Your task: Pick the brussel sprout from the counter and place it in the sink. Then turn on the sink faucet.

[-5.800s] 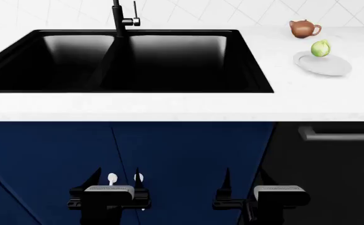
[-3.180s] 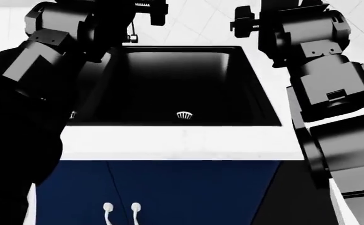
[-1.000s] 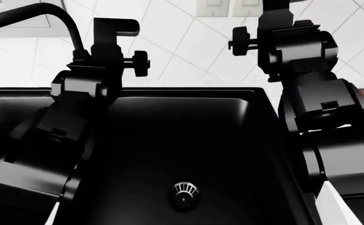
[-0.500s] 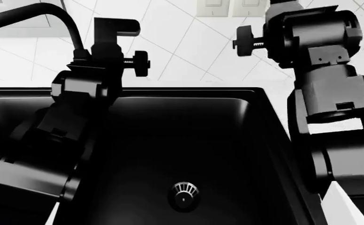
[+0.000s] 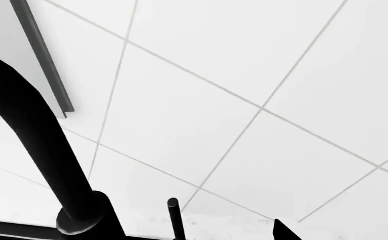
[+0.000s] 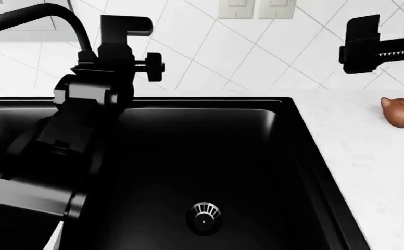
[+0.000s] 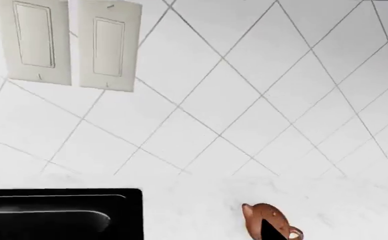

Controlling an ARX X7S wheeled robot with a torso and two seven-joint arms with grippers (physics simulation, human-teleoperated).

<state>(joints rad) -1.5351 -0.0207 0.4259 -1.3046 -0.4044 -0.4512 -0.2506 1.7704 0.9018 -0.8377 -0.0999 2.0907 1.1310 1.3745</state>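
Right of the sink (image 6: 306, 156), beside the teapot (image 6: 403, 112), the right gripper (image 6: 368, 47) hangs nearer the unseen sprout; jaw openings cannot be told on either arm.

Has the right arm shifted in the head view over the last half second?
Yes. The black right arm has swung rightward, away from the matte black sink. It now clears the white counter, uncovering the small brown teapot.

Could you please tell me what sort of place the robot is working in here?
It looks like a simulated home kitchen: a black sink is set into a white counter, a gooseneck sink faucet rises before a white tiled wall with light switches, and a small brown teapot stands nearby.
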